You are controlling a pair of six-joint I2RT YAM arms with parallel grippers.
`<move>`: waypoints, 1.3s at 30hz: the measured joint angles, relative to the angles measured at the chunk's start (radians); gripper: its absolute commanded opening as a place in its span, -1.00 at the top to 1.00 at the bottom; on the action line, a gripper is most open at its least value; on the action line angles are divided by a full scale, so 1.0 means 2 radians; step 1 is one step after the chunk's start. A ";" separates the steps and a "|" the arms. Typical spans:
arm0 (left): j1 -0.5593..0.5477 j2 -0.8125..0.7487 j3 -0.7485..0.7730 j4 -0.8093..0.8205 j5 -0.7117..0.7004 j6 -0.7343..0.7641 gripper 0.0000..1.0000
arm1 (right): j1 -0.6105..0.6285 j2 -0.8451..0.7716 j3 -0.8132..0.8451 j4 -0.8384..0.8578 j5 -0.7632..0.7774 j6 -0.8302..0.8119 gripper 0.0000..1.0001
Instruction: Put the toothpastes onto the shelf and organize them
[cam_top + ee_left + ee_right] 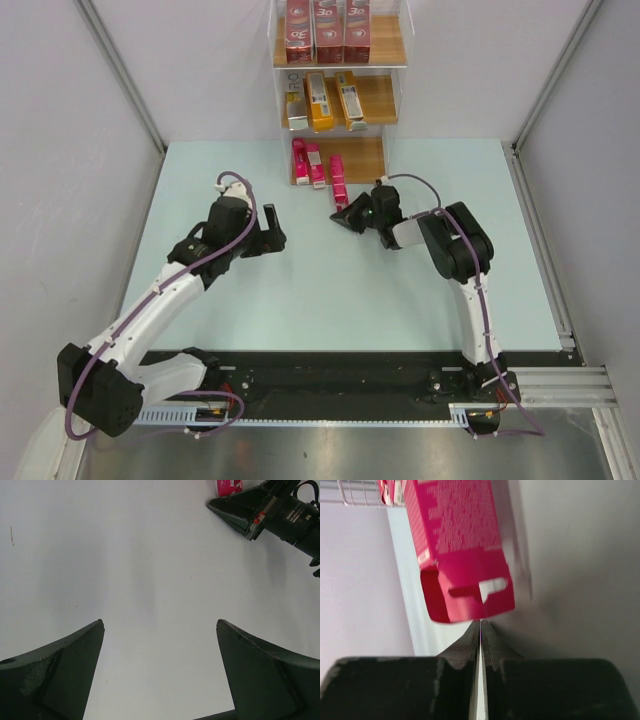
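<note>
The shelf (366, 158) stands at the table's far edge. Three dark red toothpastes (329, 30) fill its top tier and three orange-yellow ones (322, 100) lie on the middle tier. Two pink cartons (307, 163) lie on the bottom board. A third pink carton (338, 178) (460, 555) lies beside them, its near end sticking out over the table. My right gripper (343, 216) (480, 623) is shut, its tips right at that carton's near end with nothing between them. Left of it, my left gripper (272, 233) (160, 624) is open over bare table.
The pale green table (330, 290) is bounded by grey walls at left and right. In the left wrist view the right gripper (240, 509) and the pink carton's end (229, 486) show at the top right. The arm bases sit on the black rail (330, 385).
</note>
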 measured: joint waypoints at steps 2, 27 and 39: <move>0.000 0.002 0.000 0.000 0.000 0.000 -0.99 | -0.008 0.013 0.015 0.006 -0.007 0.006 0.86; 0.000 0.008 0.000 0.007 0.000 0.000 -0.99 | -0.028 0.044 0.104 -0.065 -0.010 -0.014 0.78; 0.000 -0.042 0.001 0.011 0.018 0.006 -0.99 | 0.040 -0.252 -0.009 -0.265 0.121 -0.216 0.39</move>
